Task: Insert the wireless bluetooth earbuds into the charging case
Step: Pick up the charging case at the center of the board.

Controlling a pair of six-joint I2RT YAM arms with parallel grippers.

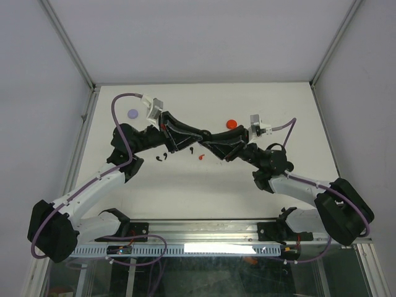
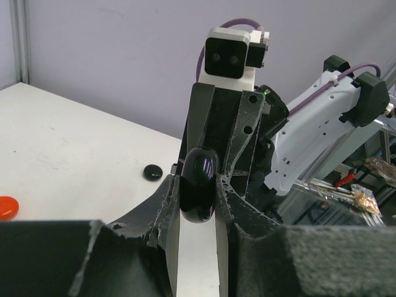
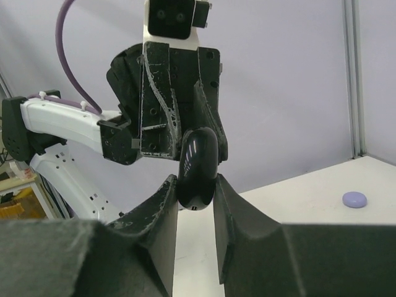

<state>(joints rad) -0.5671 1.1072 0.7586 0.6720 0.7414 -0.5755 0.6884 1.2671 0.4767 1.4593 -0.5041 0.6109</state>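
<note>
Lavender round case (image 1: 132, 114), one item, is lying flat at the far left of the white table (image 1: 247, 192), well apart from everything else; it is also showing low at the right edge of the right wrist view. Black left gripper (image 2: 198, 193) is hanging above the table and pointing right toward the middle, its fingers (image 2: 168, 198) pressing in on both sides of the black charging case (image 3: 198, 162). Black earbuds (image 1: 165, 154), two tiny stemmed pieces, are lying on the table just beside each other, nearer the bases than the left gripper's body, loose and outside any case. Third black earbud (image 1: 192, 150) is lying a little further right, near the spot where the two grippers are facing tip to tip. Glossy and oval as seen on edge, the black charging case is hanging in the air over mid-table, pinched at one end by the left gripper, with the right gripper's fingers around the other; whether it is open I cannot tell. Red earbud (image 1: 200, 157) is lying on the table just below that spot, near the third black one. Small black round piece (image 2: 152, 172) is sitting on the table to the right of the held case. Red round case (image 1: 232, 124) is resting flat toward the far side, right of centre. Black right gripper (image 3: 196, 193) is pointing left, its fingers (image 3: 230, 204) opening around the black charging case.
</note>
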